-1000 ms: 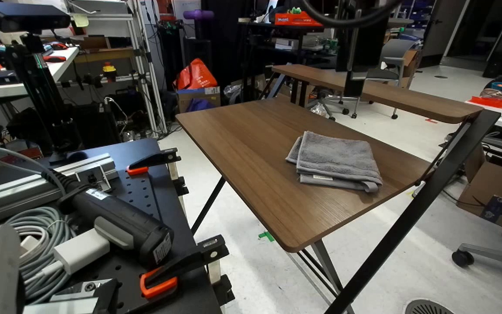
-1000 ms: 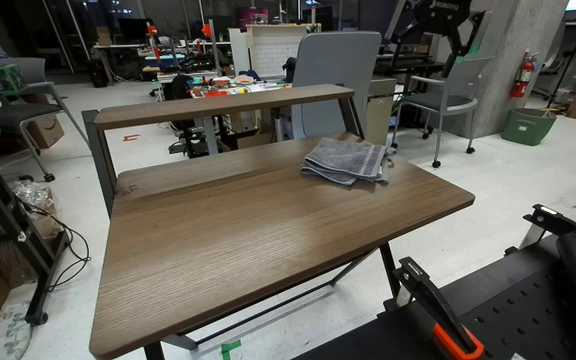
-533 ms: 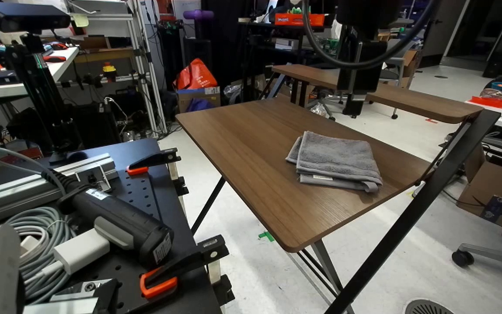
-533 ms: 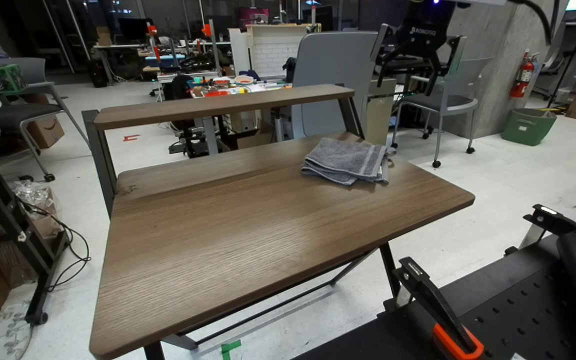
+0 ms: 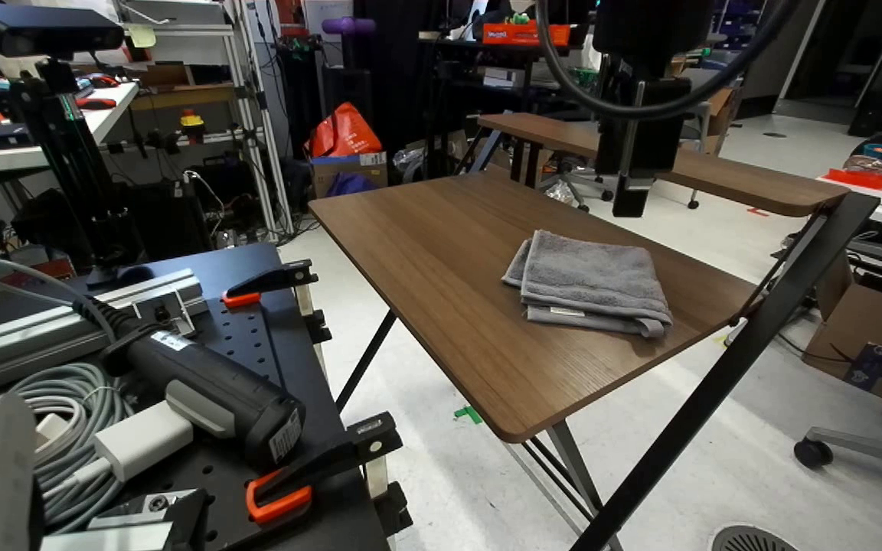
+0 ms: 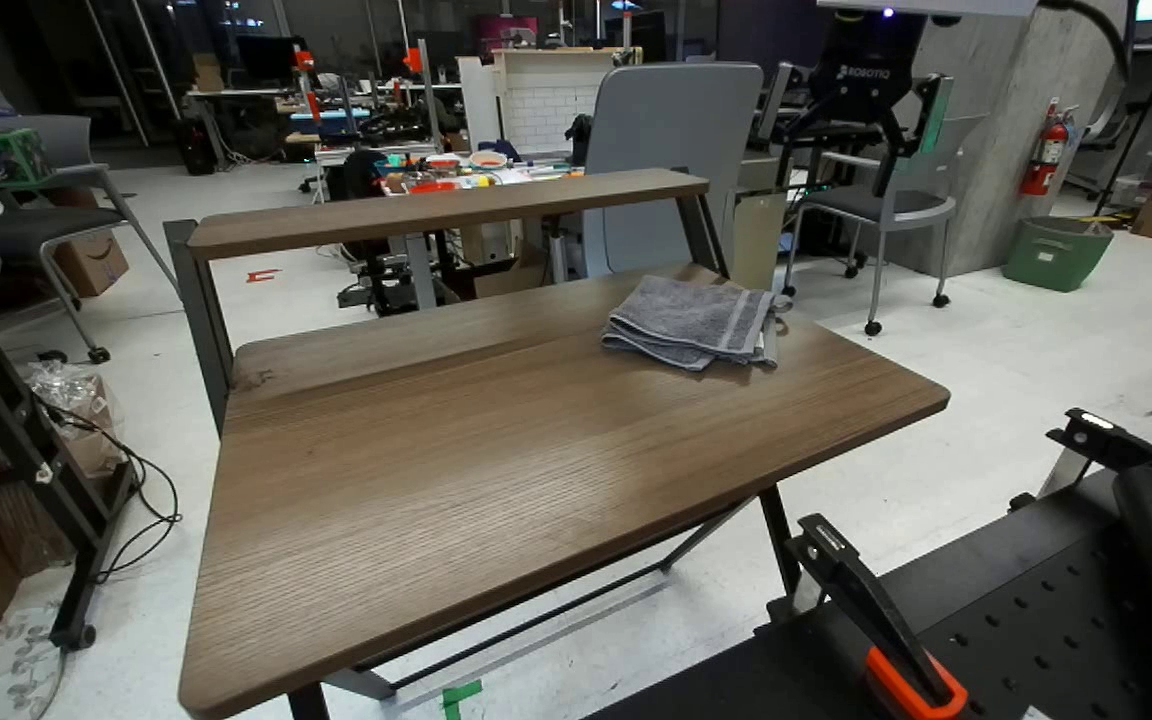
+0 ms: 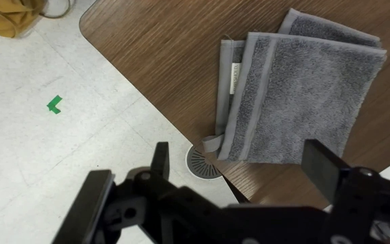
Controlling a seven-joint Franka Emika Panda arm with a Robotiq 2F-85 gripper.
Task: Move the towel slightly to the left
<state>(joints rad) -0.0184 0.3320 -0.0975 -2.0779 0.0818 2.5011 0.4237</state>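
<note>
The towel [image 5: 594, 275] is a folded grey cloth lying flat on the brown wooden tabletop [image 5: 426, 222]. It also shows in an exterior view [image 6: 686, 320] near the table's end, and in the wrist view [image 7: 303, 98] with its lighter stripes, white label and small loop. My gripper [image 6: 833, 175] hangs in the air above the tabletop's level, apart from the towel. In the wrist view the gripper [image 7: 238, 157] has its fingers wide apart with nothing between them. The right finger overlaps the towel's lower edge in that view. The gripper also shows side-on in an exterior view [image 5: 630, 203].
A raised wooden shelf [image 5: 732, 176] runs along one long side of the table, held by a slanted black leg [image 5: 724, 367]. A black bench [image 5: 242, 337] with orange-tipped clamps stands beside the table. A grey chair [image 6: 876, 200] stands behind the gripper.
My gripper has come down from higher up, and its tilt has levelled out. In the last half second it has shifted slightly. The towel has not moved.
</note>
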